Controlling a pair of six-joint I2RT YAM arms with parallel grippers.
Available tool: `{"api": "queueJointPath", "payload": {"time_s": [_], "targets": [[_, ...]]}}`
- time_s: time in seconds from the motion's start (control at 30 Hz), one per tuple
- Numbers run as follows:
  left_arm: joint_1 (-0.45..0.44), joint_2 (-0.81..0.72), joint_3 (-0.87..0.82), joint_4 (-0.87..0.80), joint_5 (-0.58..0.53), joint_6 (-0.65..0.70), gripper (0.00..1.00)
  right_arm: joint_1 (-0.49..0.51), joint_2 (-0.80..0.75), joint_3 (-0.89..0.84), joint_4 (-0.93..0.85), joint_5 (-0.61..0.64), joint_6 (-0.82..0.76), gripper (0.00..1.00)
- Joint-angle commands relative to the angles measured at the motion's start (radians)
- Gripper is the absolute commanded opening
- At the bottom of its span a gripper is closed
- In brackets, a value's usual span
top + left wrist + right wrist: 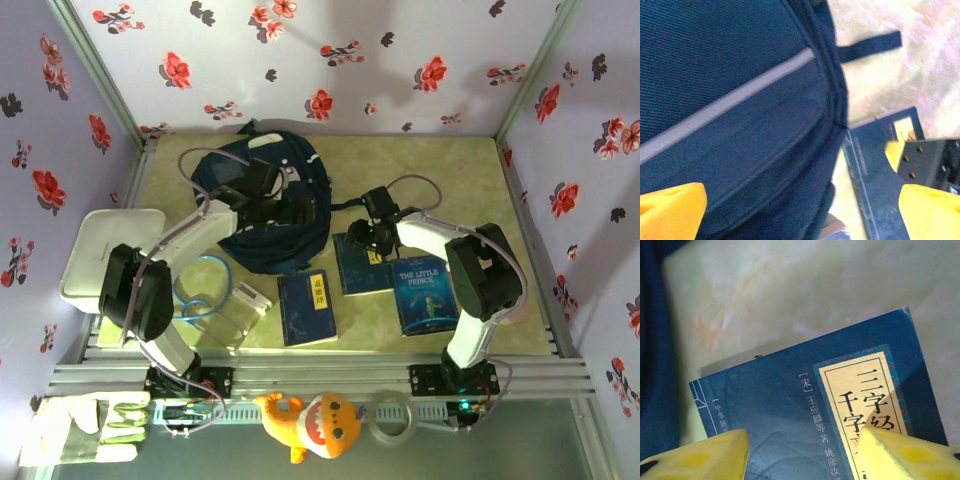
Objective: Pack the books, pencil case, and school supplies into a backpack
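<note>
hovering over the woven navy backpack (pixel 740 60) on the table (pixel 450 170), left gripper (pixel 800 212) gapes wide; right gripper (pixel 802 452) stands apart above a flat glossy book (pixel 780 395) beside it, lower cover hidden.

Backpack (pixel 265 205) sits rear-centre on table (pixel 440 190); tray (pixel 105 250) to its left, at the table's left edge. In a row in front of the backpack, lying flat: left book (pixel 307 307) nearest the front edge, middle book (pixel 358 265) just beside the backpack's right side, right book (pixel 425 293) farthest right. Cable loop (pixel 197 292) lies between tray and left book.
</note>
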Motion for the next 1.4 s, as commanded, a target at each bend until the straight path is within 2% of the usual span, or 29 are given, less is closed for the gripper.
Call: {"api": "queueJointPath", "payload": {"time_s": [0.0, 0.27, 0.6, 0.73, 0.93, 1.2, 1.37], "targets": [[-0.047, 0.047, 0.046, 0.050, 0.078, -0.061, 0.99, -0.068, 0.054, -0.054, 0.000, 0.090, 0.050, 0.61], [-0.167, 0.172, 0.144, 0.061, 0.125, -0.043, 0.98, -0.100, -0.031, -0.044, 0.049, 0.015, 0.049, 0.61], [-0.217, 0.368, 0.307, -0.016, 0.136, 0.030, 0.91, -0.116, -0.190, -0.122, -0.011, 0.131, 0.098, 0.55], [-0.219, 0.447, 0.384, -0.069, 0.136, 0.050, 0.81, -0.131, -0.176, -0.134, -0.032, 0.130, 0.088, 0.52], [-0.220, 0.558, 0.500, -0.166, 0.086, 0.052, 0.67, -0.132, -0.104, -0.100, -0.045, 0.090, 0.062, 0.39], [-0.220, 0.624, 0.548, -0.207, 0.057, 0.048, 0.62, -0.134, -0.047, -0.084, -0.050, 0.091, 0.048, 0.31], [-0.220, 0.634, 0.560, -0.220, 0.062, 0.049, 0.60, -0.134, -0.032, -0.092, -0.043, 0.090, 0.050, 0.29]]}}
